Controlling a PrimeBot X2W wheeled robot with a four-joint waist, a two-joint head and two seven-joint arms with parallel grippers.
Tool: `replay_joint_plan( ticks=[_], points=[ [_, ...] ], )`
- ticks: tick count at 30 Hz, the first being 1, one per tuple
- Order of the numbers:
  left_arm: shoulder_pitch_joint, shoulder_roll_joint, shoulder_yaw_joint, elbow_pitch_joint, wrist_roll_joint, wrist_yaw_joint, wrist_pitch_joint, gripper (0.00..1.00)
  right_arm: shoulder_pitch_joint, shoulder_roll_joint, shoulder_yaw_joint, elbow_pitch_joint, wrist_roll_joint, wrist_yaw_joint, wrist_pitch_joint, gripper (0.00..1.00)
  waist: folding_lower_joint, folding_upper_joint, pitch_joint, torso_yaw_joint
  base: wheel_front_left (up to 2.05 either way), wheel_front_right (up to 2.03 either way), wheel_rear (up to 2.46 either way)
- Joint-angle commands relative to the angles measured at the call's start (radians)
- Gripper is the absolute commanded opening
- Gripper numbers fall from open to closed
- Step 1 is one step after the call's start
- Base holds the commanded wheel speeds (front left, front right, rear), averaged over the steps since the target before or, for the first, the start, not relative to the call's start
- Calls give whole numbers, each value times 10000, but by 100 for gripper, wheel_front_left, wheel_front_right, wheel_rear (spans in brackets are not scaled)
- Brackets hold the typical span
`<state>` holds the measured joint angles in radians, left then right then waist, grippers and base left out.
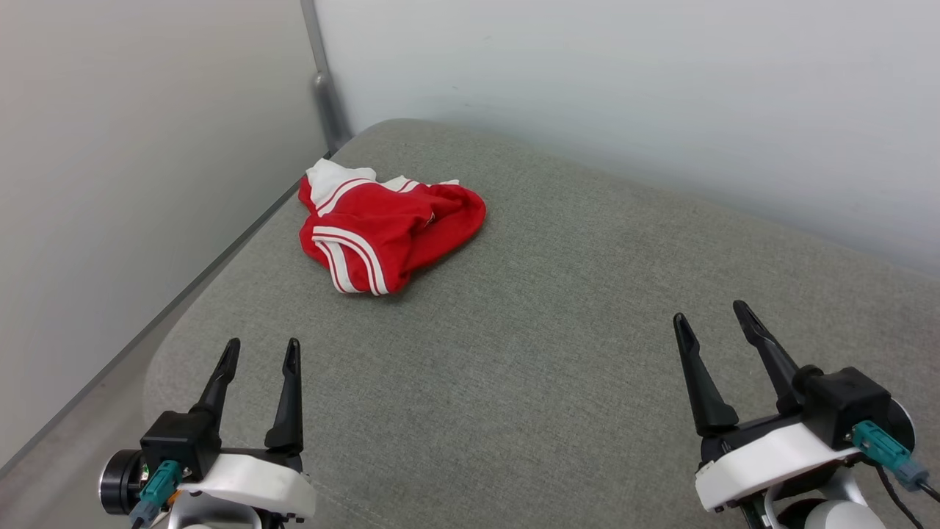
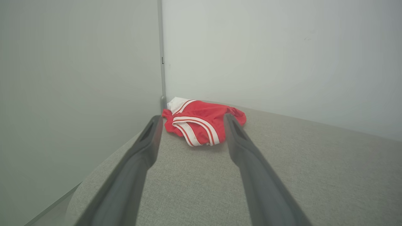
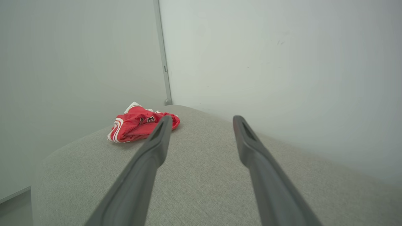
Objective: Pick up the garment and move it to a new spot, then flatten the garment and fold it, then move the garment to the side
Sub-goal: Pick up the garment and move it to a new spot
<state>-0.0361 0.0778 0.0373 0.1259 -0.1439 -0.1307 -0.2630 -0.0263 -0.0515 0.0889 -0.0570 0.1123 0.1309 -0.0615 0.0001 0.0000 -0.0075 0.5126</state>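
Before starting pick-up, holding L gripper (image 1: 264, 344) & R gripper (image 1: 709, 312) low over near edge of grey cushion (image 1: 551, 294), fingers on both spread wide & empty, prob. staged to reach for garment (image 1: 389, 231), bunched in a crumpled heap by cushion's far L corner, well apart from both.

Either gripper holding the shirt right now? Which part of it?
Nothing is held. The left gripper and right gripper are both open and empty; the garment lies crumpled on the grey cushion, apart from both.
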Motion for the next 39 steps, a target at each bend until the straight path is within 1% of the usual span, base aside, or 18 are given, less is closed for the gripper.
replay_joint_plan(
  ticks=[1,8,13,18,21,26,32,34,39],
  points=[
    [-8,-1,9,-42,14,7,-26,100,-96,19,-15,-50,-23,-3,-16,100,-1,0,34,25,0,0,0],
    [-333,55,-42,-97,-69,4,-26,100,-187,19,-27,-165,-96,-3,33,100,-1,0,314,-38,0,0,0],
    [-1067,233,-60,-124,-349,3,-26,100,-493,19,57,-376,-249,-3,236,100,-1,0,894,-337,0,0,0],
    [-2391,811,4,98,-724,2,-26,100,-921,12,71,-709,-571,-3,561,100,-1,0,1810,-856,0,0,0],
    [-3422,1346,-38,433,-957,2,242,100,-1239,-51,7,-965,-757,-3,782,100,-1,0,2515,-1196,0,0,0],
    [-5029,2350,-185,1013,-1663,3,1467,100,-1771,-185,-20,-1367,-1051,-3,1005,100,-1,0,3773,-1814,0,0,0],
    [-6588,3798,-525,2141,-2929,3,3879,100,-2468,-181,81,-1535,-1196,-3,963,100,-1,0,5131,-2479,0,0,0],
    [-7053,4273,-629,2622,-3131,3,4558,100,-2674,-160,133,-1501,-1236,-2,881,100,-1,0,5491,-2675,0,0,0],
    [-7828,5070,-1122,3964,-3819,4,6078,100,-3075,-99,243,-1340,-1295,-3,680,100,-1,0,6185,-3063,0,0,0]
  ],
)
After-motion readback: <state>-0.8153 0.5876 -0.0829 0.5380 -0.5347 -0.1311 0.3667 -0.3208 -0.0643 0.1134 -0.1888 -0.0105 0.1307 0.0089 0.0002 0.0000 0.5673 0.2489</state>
